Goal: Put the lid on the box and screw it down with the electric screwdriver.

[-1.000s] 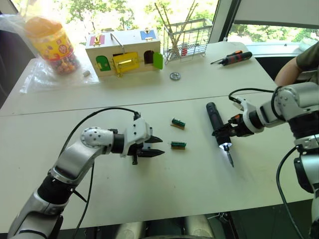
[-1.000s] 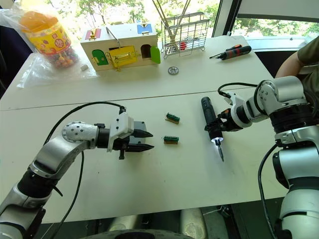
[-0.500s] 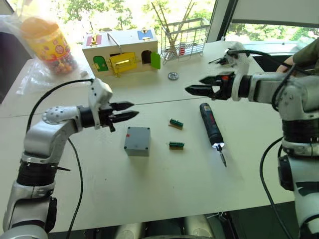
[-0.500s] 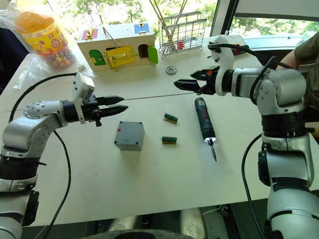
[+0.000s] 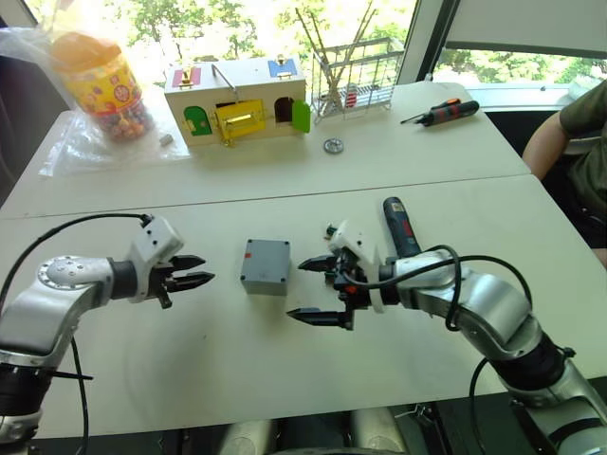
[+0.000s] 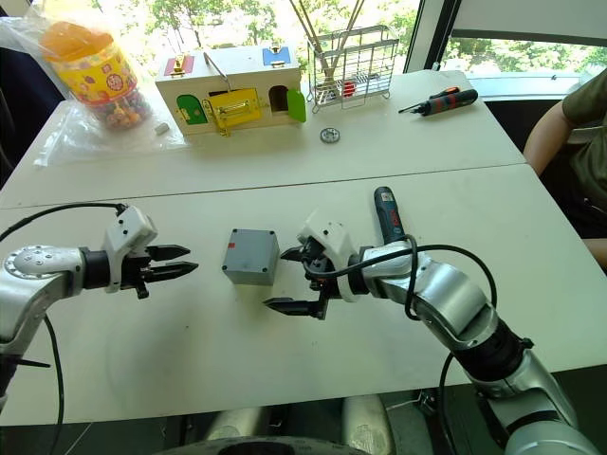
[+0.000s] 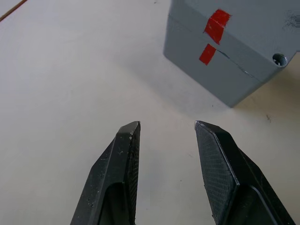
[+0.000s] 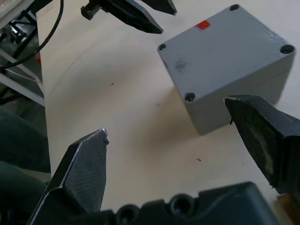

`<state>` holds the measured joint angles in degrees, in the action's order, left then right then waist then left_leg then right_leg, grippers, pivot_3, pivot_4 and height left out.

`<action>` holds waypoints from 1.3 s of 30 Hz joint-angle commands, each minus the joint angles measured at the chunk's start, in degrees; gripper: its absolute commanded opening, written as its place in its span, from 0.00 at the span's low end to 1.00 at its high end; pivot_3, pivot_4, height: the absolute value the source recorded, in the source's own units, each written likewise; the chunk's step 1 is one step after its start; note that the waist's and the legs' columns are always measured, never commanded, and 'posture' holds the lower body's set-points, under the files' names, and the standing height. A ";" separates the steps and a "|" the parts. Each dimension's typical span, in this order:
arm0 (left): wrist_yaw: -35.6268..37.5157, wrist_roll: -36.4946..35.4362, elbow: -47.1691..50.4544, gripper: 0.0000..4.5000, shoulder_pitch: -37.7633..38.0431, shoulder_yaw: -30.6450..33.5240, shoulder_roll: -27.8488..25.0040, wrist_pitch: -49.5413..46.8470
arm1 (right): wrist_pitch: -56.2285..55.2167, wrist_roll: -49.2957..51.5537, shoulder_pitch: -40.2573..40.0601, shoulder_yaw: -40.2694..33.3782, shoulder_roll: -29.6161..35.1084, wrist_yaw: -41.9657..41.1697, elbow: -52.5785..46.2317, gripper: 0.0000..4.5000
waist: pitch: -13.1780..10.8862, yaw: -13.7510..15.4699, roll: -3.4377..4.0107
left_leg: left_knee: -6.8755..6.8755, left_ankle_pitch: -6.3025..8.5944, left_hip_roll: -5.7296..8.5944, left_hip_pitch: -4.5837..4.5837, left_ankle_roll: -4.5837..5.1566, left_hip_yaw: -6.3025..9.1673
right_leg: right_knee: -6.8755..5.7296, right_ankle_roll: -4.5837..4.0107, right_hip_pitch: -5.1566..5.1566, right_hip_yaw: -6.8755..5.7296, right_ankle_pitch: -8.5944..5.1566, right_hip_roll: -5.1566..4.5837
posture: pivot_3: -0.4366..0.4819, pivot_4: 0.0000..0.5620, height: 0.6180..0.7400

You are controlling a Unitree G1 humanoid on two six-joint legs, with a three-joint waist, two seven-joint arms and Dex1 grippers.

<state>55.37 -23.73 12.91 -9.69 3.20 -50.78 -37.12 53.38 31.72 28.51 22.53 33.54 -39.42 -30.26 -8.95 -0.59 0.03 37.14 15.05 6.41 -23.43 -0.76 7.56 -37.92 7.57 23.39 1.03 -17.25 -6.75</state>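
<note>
White tabletop (image 5: pixel 285 379) fills my head view, windows behind it. On it I see the box (image 5: pixel 266 266) sitting with the lid (image 5: pixel 266 255) already on top, between my two grippers. My left gripper (image 5: pixel 199 271) hovers near its left side, fingers parted and empty. My right gripper (image 5: pixel 315 289) sits just right of the box, spread wide, holding nothing. Behind that arm, the electric screwdriver (image 5: pixel 398 222) lies flat on the table.

From my left wrist, the box (image 7: pixel 234 51) shows red tape marks across the lid seam.

From my right wrist, the lid (image 8: pixel 220 51) shows corner screw holes
</note>
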 commanded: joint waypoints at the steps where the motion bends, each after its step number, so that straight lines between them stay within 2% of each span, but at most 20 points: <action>1: -1.18 0.74 1.69 0.41 -0.60 -1.42 1.33 0.39 | 2.63 -1.23 0.80 0.82 -2.34 2.19 1.47 0.99 | 0.01 -0.07 -0.01 | 0.00 0.00 0.00 0.00 0.00 0.00 | 0.00 0.00 0.00 0.00 0.00 0.00 | 0.48 0.27 1.00; 10: -1.03 2.73 -1.11 0.41 -4.32 -5.23 4.56 2.67 | 7.90 -2.61 1.04 2.06 -6.11 4.92 3.69 0.99 | 0.01 -0.15 -0.01 | -0.01 -0.01 0.01 0.00 -0.01 0.00 | -0.01 0.00 0.02 -0.01 0.00 0.01 | 0.48 0.27 1.00; 16: -0.06 7.95 -9.71 0.41 -8.95 -9.28 6.77 9.15 | 13.08 0.34 0.95 -0.82 -14.90 8.12 4.35 0.99 | 0.01 -0.24 -0.01 | -0.03 -0.01 -0.03 0.00 -0.02 0.01 | -0.05 0.00 0.06 -0.02 0.00 0.06 | 0.48 0.27 1.00; 22: -0.03 11.32 -17.41 0.41 -14.06 -9.84 9.21 14.67 | 16.78 2.08 0.75 -2.48 -18.99 9.71 3.60 0.99 | 0.01 -0.21 -0.02 | 0.00 -0.02 0.01 0.00 -0.03 0.03 | -0.07 0.00 0.05 -0.08 0.00 0.04 | 0.48 0.27 1.00; 26: 0.62 12.20 -19.47 0.41 -14.68 -9.18 8.58 16.35 | 17.46 2.09 1.30 -3.03 -15.92 8.93 1.95 0.99 | 0.02 -0.46 -0.02 | -0.01 -0.02 0.02 0.00 -0.03 0.03 | -0.10 0.00 0.08 -0.10 0.00 0.04 | 0.48 0.27 1.00; 29: 2.40 11.90 -19.16 0.41 -12.95 -7.19 5.05 15.74 | 10.53 -1.35 2.58 -1.92 -5.62 2.98 -0.06 0.99 | 0.02 -0.43 -0.02 | -0.01 -0.01 0.03 -0.02 -0.02 0.03 | -0.10 0.00 0.10 -0.11 0.00 0.04 | 0.48 0.27 1.00; 31: 3.74 11.15 -18.30 0.41 -11.45 -6.16 2.74 14.89 | 6.05 -3.06 3.40 -1.35 -1.97 0.23 1.35 0.99 | 0.02 -0.46 -0.03 | 0.00 -0.01 0.06 -0.02 -0.02 0.01 | -0.08 0.00 0.10 -0.12 0.00 0.04 | 0.48 0.27 1.00; 35: 7.17 8.08 -11.63 0.41 -3.78 -3.25 -2.46 10.41 | -3.97 -7.83 6.14 0.44 -0.97 -3.78 9.62 0.99 | 0.02 -1.29 -0.03 | -0.12 -0.01 -0.08 -0.02 -0.02 -0.02 | -0.09 0.00 0.18 -0.10 0.00 0.09 | 0.48 0.27 1.00; 39: 7.02 4.63 -3.36 0.41 2.88 -1.02 -3.37 5.03 | -9.71 -10.75 8.16 2.79 -4.15 -6.70 16.97 0.99 | 0.02 -1.49 -0.03 | -0.11 -0.01 -0.05 -0.01 -0.01 0.00 | -0.09 0.00 0.12 -0.07 0.00 0.04 | 0.48 0.27 1.00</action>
<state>62.35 -17.03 5.63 -7.74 1.05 -53.94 -29.90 46.77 21.91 35.40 24.50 30.75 -44.58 -14.09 -8.93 -2.08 0.00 37.04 15.04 6.37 -23.45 -0.77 7.56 -37.99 7.58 23.50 0.97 -17.26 -6.72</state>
